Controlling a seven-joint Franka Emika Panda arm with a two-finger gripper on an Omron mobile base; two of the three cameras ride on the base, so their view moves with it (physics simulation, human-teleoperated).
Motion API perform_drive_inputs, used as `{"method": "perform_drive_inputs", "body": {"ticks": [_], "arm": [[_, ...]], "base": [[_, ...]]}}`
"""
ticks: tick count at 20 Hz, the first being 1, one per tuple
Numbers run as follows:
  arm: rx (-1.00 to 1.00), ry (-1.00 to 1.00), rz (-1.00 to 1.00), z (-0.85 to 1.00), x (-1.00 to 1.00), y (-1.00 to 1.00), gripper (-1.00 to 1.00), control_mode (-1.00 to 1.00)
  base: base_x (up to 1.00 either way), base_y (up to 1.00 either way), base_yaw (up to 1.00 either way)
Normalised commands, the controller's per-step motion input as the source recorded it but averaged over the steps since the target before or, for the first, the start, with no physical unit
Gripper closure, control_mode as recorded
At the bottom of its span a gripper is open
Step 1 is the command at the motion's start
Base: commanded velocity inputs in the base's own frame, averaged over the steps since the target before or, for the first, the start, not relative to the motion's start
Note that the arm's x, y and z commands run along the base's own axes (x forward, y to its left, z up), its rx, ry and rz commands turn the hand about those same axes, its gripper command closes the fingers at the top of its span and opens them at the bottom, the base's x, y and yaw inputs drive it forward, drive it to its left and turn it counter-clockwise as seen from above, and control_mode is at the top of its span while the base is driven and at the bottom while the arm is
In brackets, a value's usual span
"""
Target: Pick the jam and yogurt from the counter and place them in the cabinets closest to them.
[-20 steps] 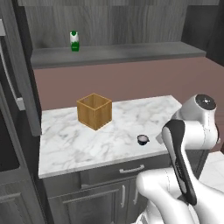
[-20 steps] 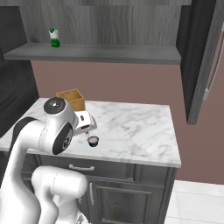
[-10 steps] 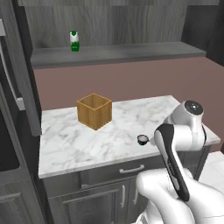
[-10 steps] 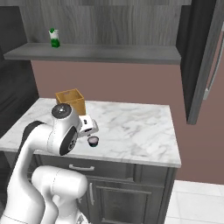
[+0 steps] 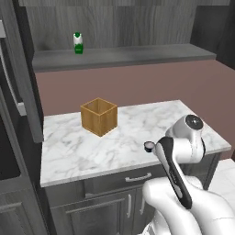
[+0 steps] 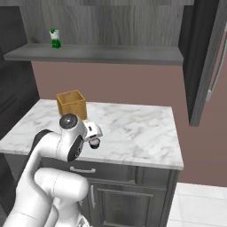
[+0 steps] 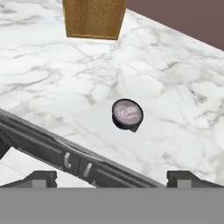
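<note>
Jaws: apart. The two dark fingertips (image 7: 43, 177) sit wide at the bottom corners of the hand view with nothing between them, and they touch nothing.

Yogurt (image 7: 127, 114): small dark round cup with a pinkish-grey lid facing up. It stands on the table (image 7: 52, 74), well apart from the box (image 7: 94, 17), on the side of the box toward the table's front edge. In the hand view it lies about midway between the fingertips and above them, clear of both.

Left base view: yogurt (image 5: 148, 146) is right of the box (image 5: 98, 116) and nearer the front edge of the table (image 5: 92, 147), just beside the arm's dark-striped link, which hides the hand.

Right base view: yogurt (image 6: 94, 142) is in front of the box (image 6: 71, 103) and slightly right of it; the white hand hangs just above it. Whether they touch cannot be told from this view.

Box: open-topped, wooden, on the table (image 6: 142, 128) toward its back left.

Shelf (image 5: 124, 57): flat grey, on the wall above and behind the box. A green-white bottle (image 5: 78, 43) stands upright on it, above the box and slightly left; same bottle (image 6: 55, 38) in the right base view.

Jam: not located
</note>
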Motion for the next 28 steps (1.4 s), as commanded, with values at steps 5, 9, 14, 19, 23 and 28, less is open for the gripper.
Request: {"method": "perform_drive_inputs", "body": {"ticks": [5,9,14,19,23,28], "arm": [[0.0,-0.05,0.0,-0.45,0.31,0.01,-1.0,-1.0],[0.0,-0.03,0.0,-0.2,0.1,0.0,-1.0,-1.0],[-0.01,0.0,0.0,-0.06,0.02,0.04,-1.0,-1.0],[-0.03,0.0,-0.03,-0.28,0.11,0.24,-1.0,-1.0],[-0.02,0.0,-0.03,-0.29,0.12,0.21,-1.0,-1.0],[0.0,-0.01,0.0,-0.08,0.04,0.02,-1.0,-1.0]], "base": [[0.0,0.0,0.0],[0.0,0.0,0.0],[0.0,0.0,0.0],[0.0,0.0,0.0],[0.0,0.0,0.0],[0.0,0.0,0.0]]}}
